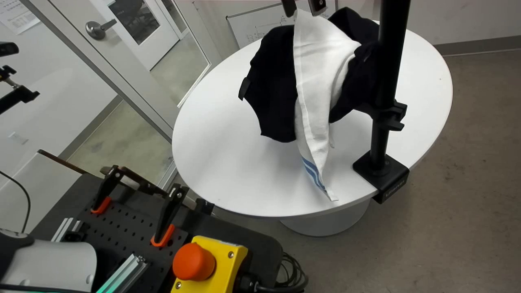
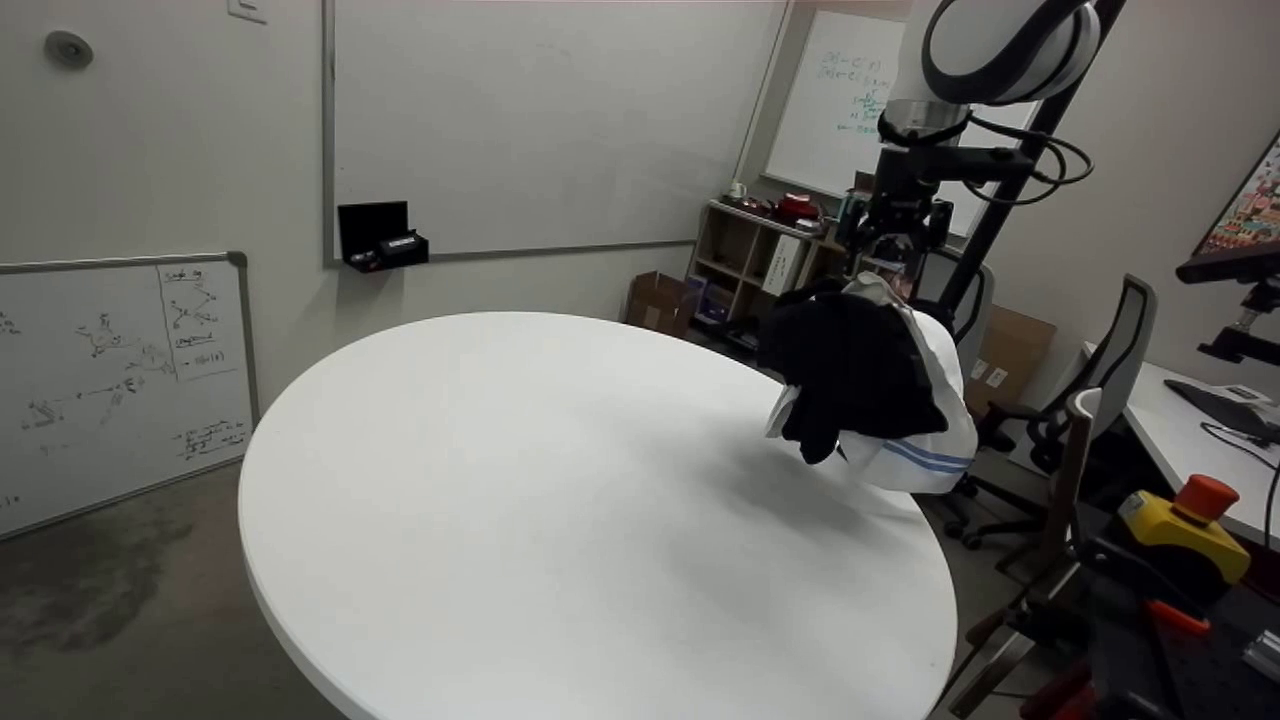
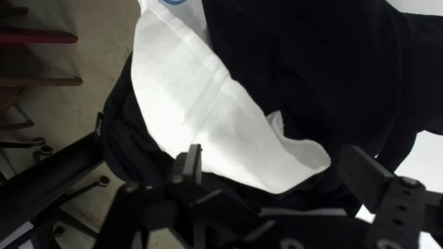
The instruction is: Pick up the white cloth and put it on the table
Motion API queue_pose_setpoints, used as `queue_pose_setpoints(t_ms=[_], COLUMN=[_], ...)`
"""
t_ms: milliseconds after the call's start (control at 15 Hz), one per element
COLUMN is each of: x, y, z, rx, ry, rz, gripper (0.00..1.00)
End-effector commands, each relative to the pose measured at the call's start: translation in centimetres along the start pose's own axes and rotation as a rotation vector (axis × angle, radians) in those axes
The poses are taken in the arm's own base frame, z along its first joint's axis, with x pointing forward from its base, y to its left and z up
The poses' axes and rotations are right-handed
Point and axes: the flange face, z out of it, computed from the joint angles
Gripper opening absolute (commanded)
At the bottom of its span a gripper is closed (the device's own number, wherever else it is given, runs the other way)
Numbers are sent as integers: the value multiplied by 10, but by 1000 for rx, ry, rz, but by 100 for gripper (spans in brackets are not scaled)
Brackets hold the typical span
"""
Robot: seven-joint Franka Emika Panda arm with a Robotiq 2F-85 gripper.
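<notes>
The white cloth [image 1: 319, 73] with blue stripes lies draped over a dark garment [image 1: 276, 89] in both exterior views; the cloth [image 2: 945, 375] and garment [image 2: 850, 360] bulge above the edge of the round white table [image 2: 550, 520]. What holds them up is hidden. In the wrist view, the cloth [image 3: 207, 103] runs diagonally across the garment [image 3: 311, 69], one folded corner between the fingers. My gripper [image 3: 273, 157] is open, its fingers wide apart on either side of that corner. In both exterior views, the gripper [image 1: 304, 9] is just above the cloth's top; it also shows here [image 2: 885, 262].
A black pole [image 1: 380, 134] clamped at the table's edge stands close beside the garment. A yellow box with a red button [image 1: 211, 260] sits on a dark cart with clamps. Office chairs [image 2: 1090, 380] and a desk [image 2: 1165, 420] stand beyond the table.
</notes>
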Motion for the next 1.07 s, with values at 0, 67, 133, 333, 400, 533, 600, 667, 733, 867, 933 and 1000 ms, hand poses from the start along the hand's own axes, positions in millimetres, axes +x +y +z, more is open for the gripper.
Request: queue_pose_setpoints(t_ms=[0,67,133,333,400,533,600,667,733,867,933,1000], x=[4,4,3,3,3,4,4,4,4,4,5,5], y=[-5,-6,-6,-8,-8,-8,-8,-7,-7,-6,-5,-5], z=[5,8,10,14,14,14,13,12,12,9,8,5], rx=[-33,-37,-40,-44,-44,-44,-43,-42,-41,-35,-32,-29], ry=[-5,-6,-10,-16,-17,-16,-15,-15,-15,-13,-12,-10], rz=[8,7,5,3,3,4,4,6,6,8,8,8], gripper=[90,85,74,48,39,25,16,10,2,0,0,1])
